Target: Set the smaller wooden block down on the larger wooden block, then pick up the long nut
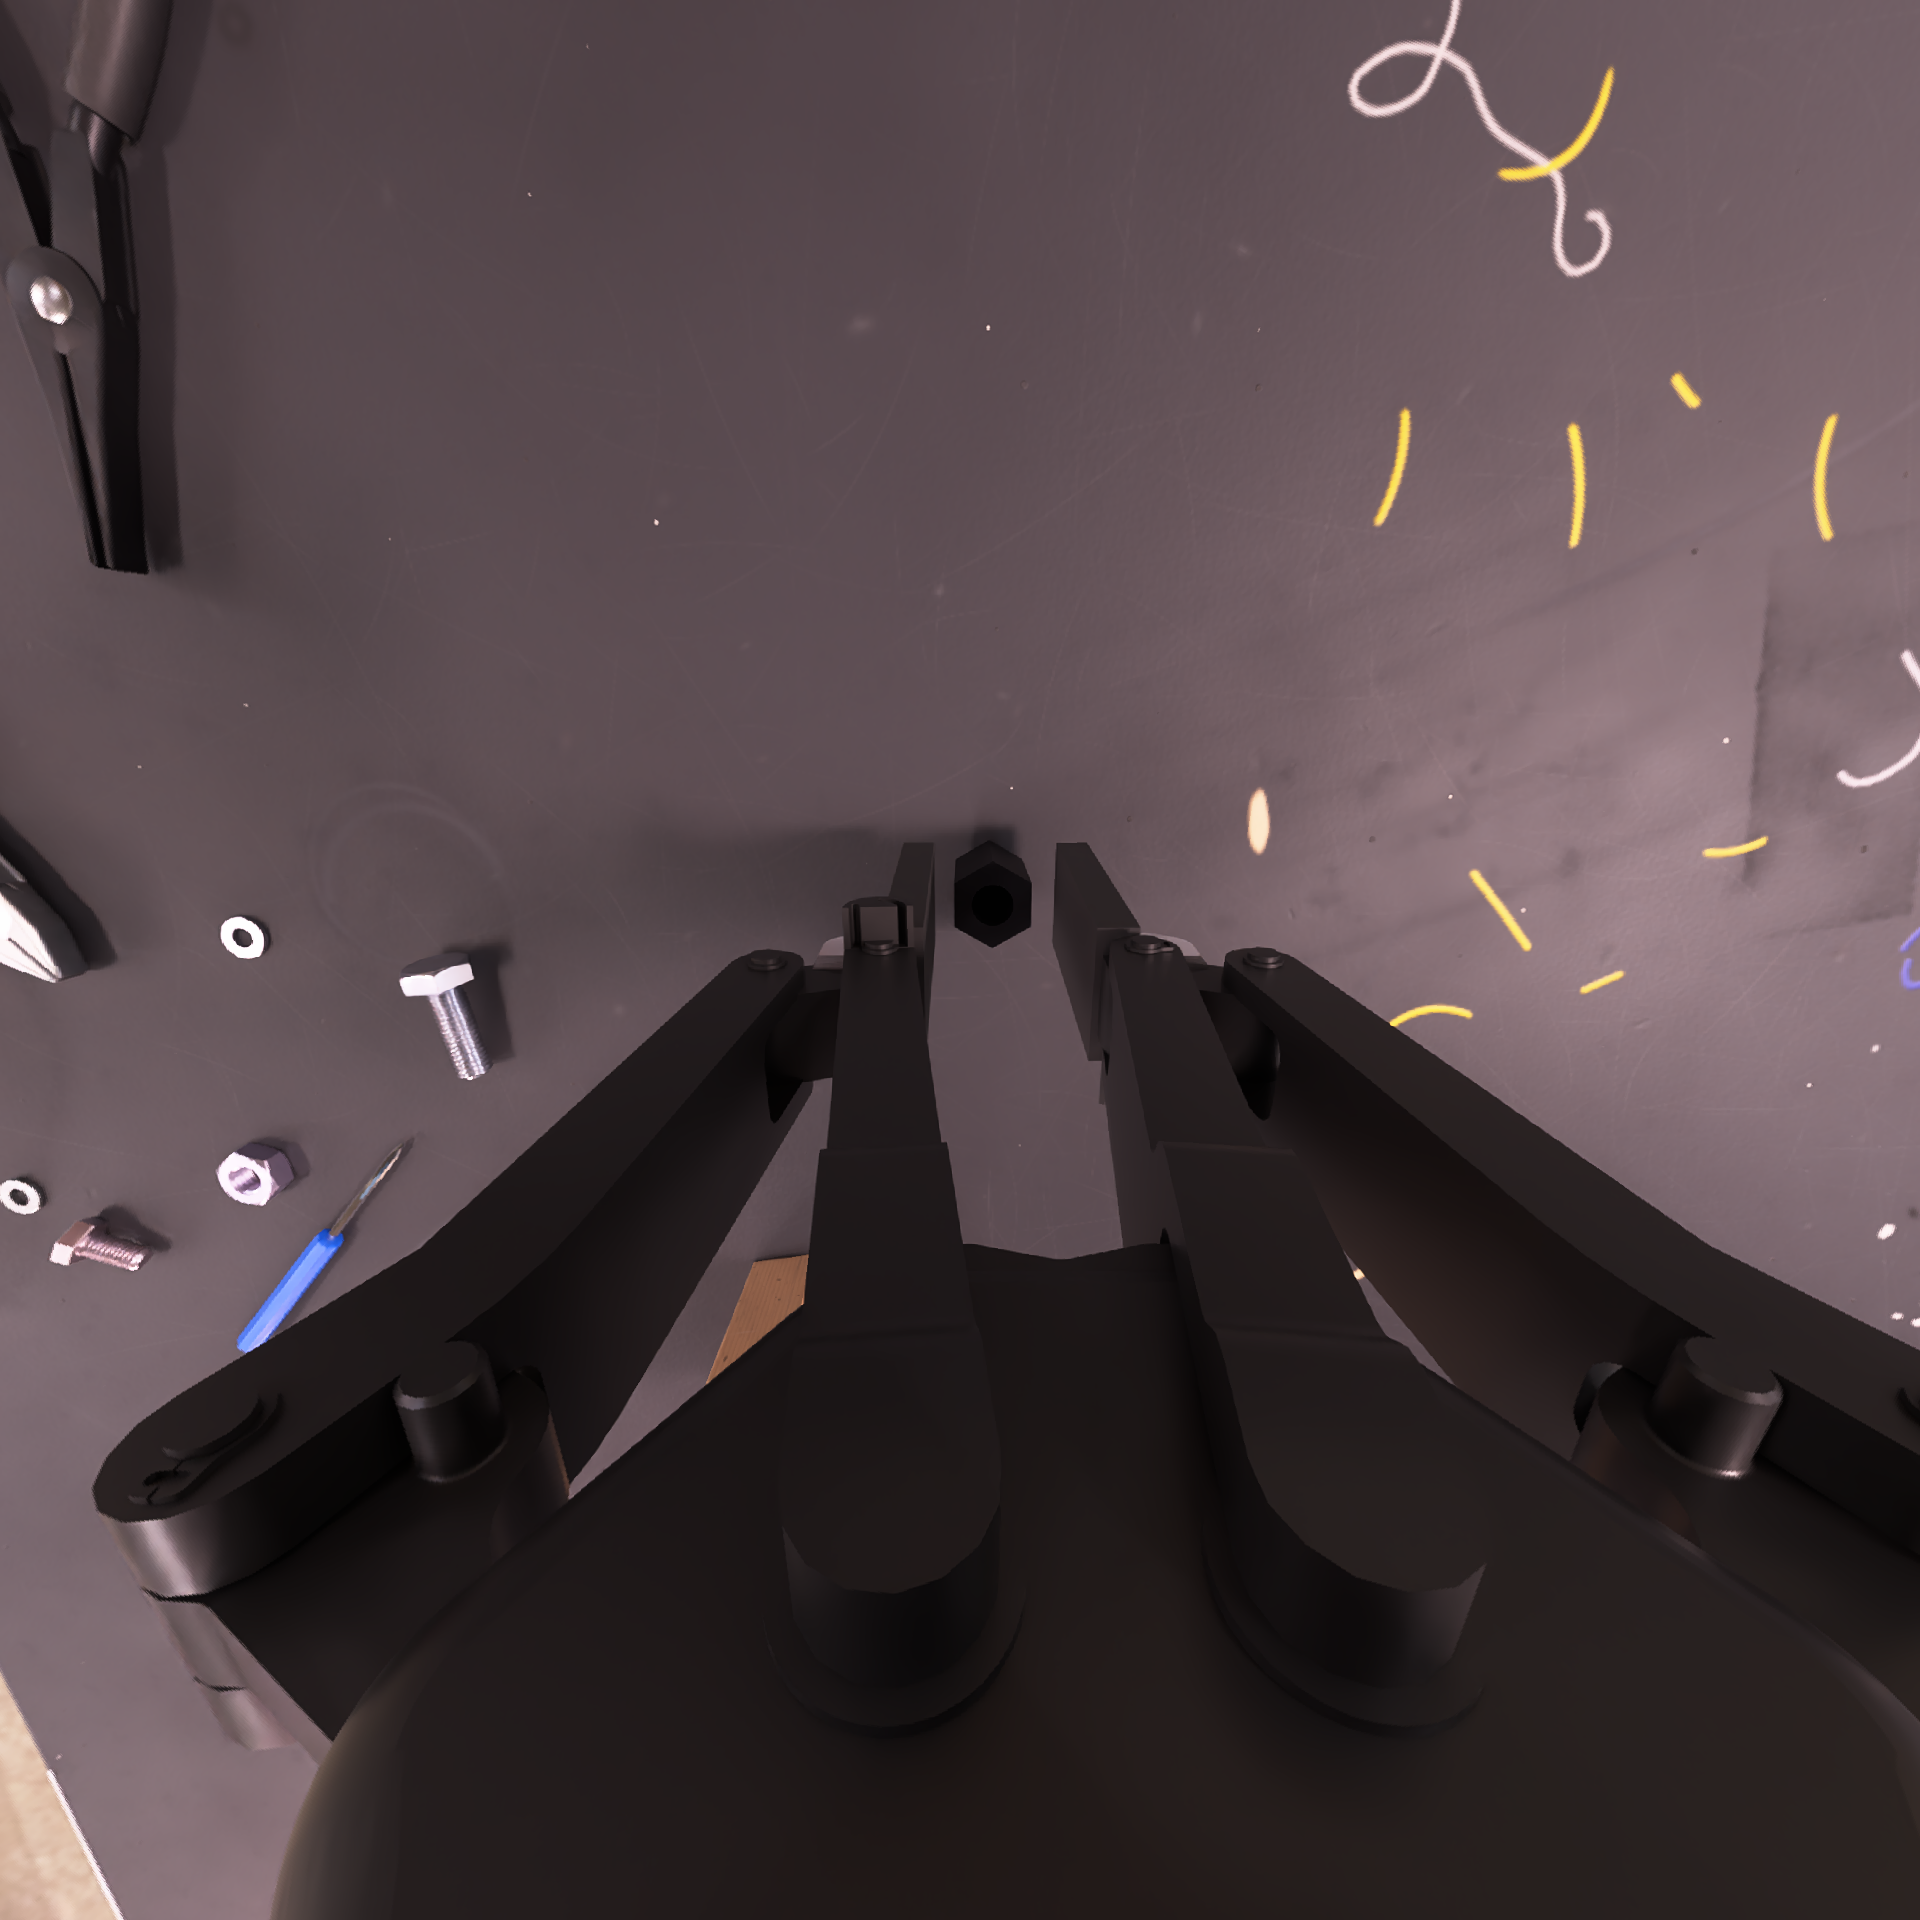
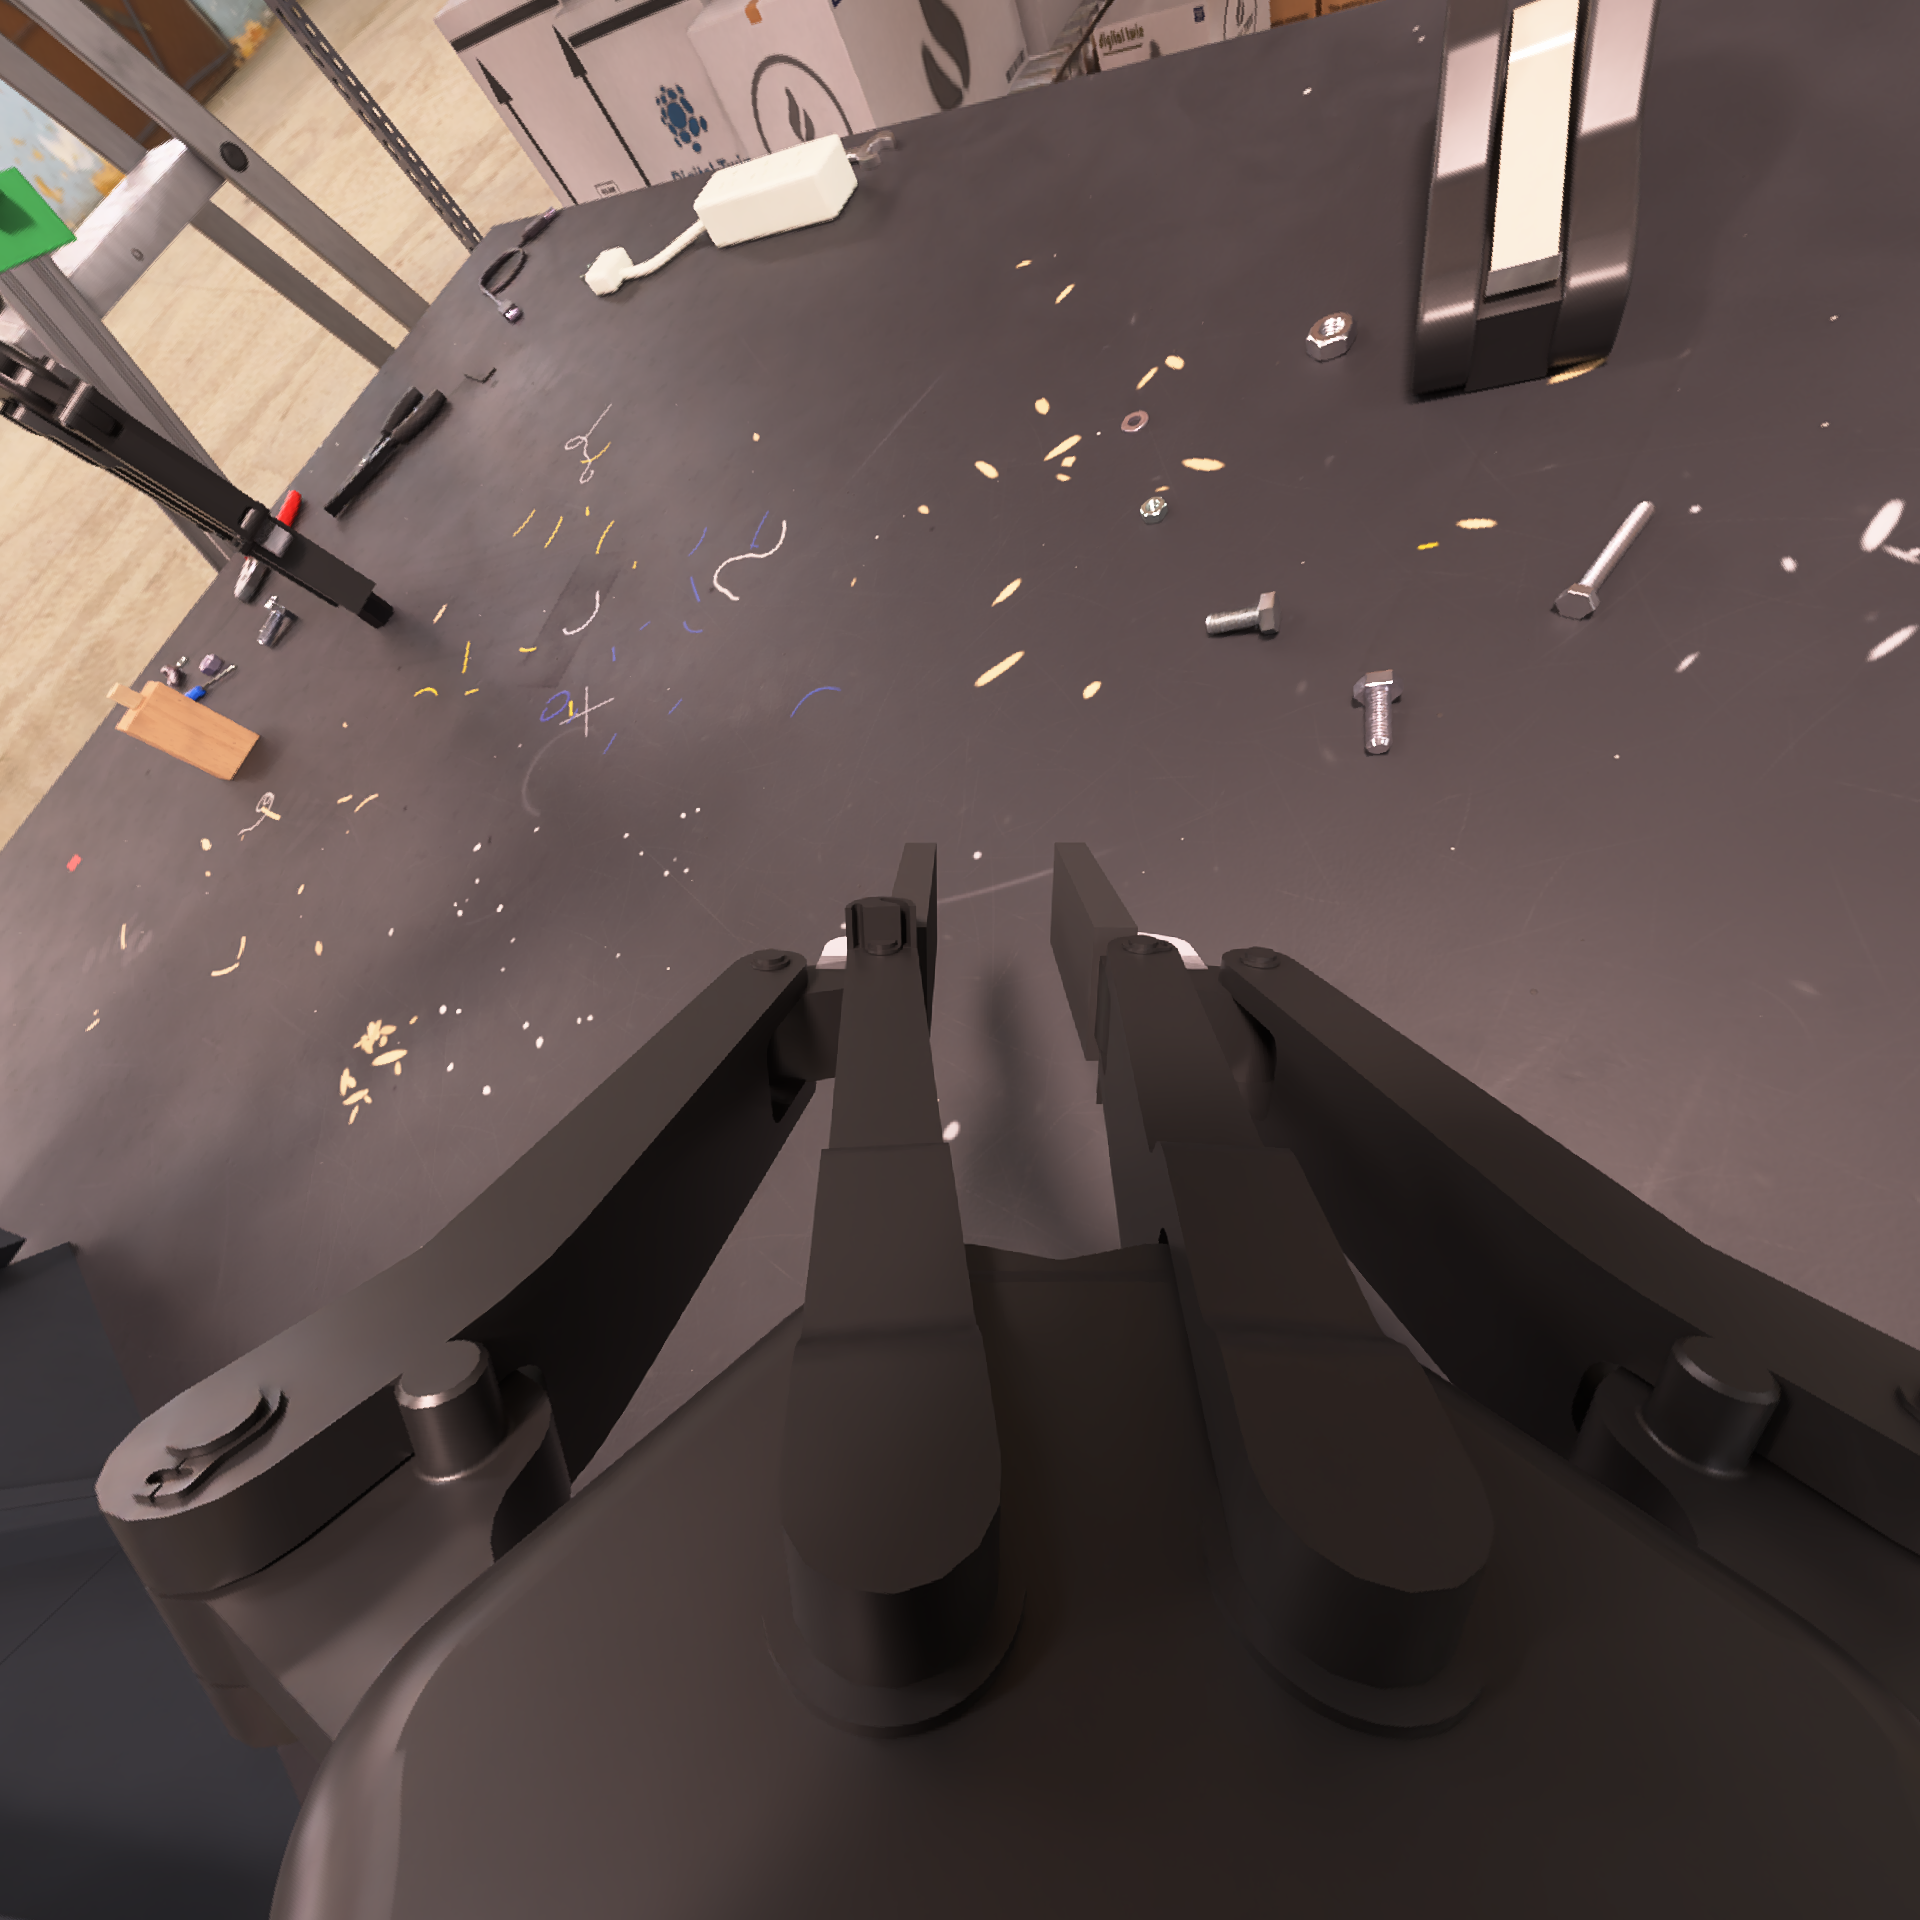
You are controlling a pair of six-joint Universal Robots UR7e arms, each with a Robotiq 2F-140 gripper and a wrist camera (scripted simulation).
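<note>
In the left wrist view a black hexagonal long nut (image 1: 989, 902) stands on the dark table between the fingertips of my left gripper (image 1: 992, 883). The jaws stand narrowly apart, with a thin gap on each side of the nut. A corner of a wooden block (image 1: 764, 1314) shows under this gripper. In the right wrist view the wooden block (image 2: 192, 732) lies far left, with a small lighter piece at its far end; I cannot tell how the two blocks sit. My right gripper (image 2: 992, 883) is open and empty above the table. The left gripper (image 2: 369, 606) shows there, tips down at the table.
Black pliers (image 1: 83, 312), a bolt (image 1: 452, 1008), a silver nut (image 1: 255, 1174), a washer (image 1: 242, 935) and a blue screwdriver (image 1: 296, 1283) lie left of the left gripper. Bolts (image 2: 1377, 712), a white adapter (image 2: 774, 192) and a metal stand (image 2: 1527, 197) lie ahead of the right gripper.
</note>
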